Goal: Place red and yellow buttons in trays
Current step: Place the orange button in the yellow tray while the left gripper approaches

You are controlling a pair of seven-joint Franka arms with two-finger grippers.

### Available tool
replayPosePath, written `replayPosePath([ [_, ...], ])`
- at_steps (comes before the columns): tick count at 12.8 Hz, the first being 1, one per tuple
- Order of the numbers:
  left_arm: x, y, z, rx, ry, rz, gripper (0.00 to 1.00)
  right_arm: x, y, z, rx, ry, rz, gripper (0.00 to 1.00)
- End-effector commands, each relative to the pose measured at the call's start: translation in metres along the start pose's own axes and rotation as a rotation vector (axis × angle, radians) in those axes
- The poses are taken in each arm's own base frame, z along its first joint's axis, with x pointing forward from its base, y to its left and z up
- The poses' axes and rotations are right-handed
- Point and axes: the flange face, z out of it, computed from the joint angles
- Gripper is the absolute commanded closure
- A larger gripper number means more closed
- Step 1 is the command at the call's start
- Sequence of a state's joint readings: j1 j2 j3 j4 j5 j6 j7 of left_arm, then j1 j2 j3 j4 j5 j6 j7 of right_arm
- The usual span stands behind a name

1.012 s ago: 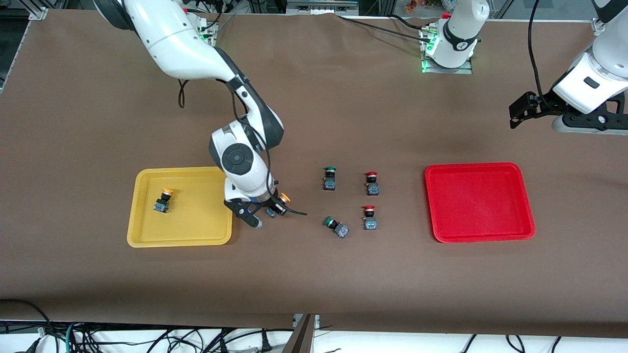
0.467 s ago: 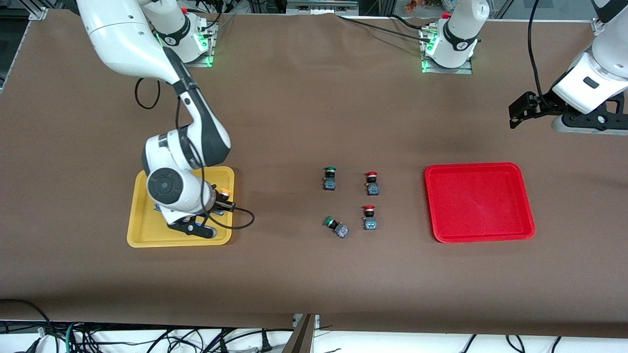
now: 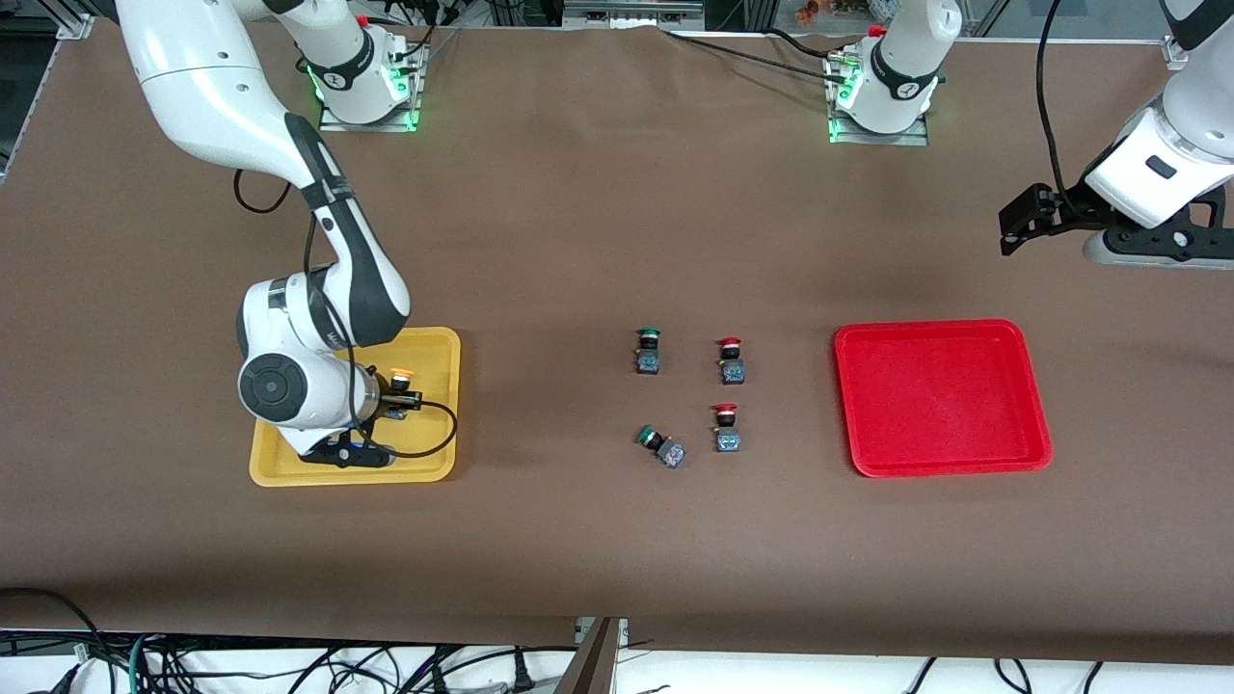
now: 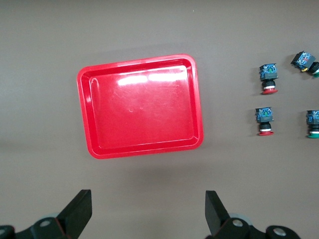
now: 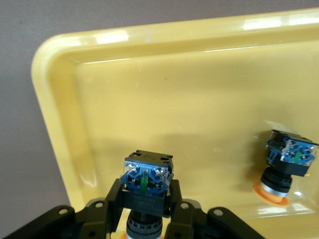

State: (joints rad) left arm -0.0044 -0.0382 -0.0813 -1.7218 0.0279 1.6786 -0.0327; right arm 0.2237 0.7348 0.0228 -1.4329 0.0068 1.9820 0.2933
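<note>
Table (image 3: pixel 598 540): brown cloth cover, spanning the view | Near edge: tangled black cables (image 3: pixel 289 665) on a pale floor | Top edge: aluminium frame rails (image 3: pixel 631 12) | Light: even, overhead, soft shadows

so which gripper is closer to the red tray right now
Left. The left gripper hangs open in the air just off the red tray, at the left arm's end of the table. The right gripper is over the yellow tray, shut on a yellow button.
</note>
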Motion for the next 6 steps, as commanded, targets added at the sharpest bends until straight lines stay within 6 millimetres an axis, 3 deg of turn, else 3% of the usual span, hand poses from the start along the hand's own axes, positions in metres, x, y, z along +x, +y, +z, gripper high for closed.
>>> replayPosePath([
  [1,0.012,0.026,0.015,-0.015,-0.023,0.067,0.0,-0.003,0.011,0.001,0.012,-0.007,-0.031,1.0],
  [2,0.017,0.038,0.021,-0.013,-0.032,0.076,0.0,-0.002,0.016,0.003,0.012,-0.01,-0.058,1.0],
  [3,0.022,0.043,0.028,-0.005,-0.041,0.1,0.0,0.001,0.025,0.004,0.014,-0.014,-0.054,0.77],
  [4,0.028,0.045,0.045,-0.008,-0.072,0.103,0.0,0.002,0.03,0.002,0.019,-0.016,-0.047,0.01],
  [6,0.034,0.051,0.078,-0.023,-0.15,0.107,0.0,0.001,0.035,-0.022,0.026,0.003,-0.049,0.0],
])
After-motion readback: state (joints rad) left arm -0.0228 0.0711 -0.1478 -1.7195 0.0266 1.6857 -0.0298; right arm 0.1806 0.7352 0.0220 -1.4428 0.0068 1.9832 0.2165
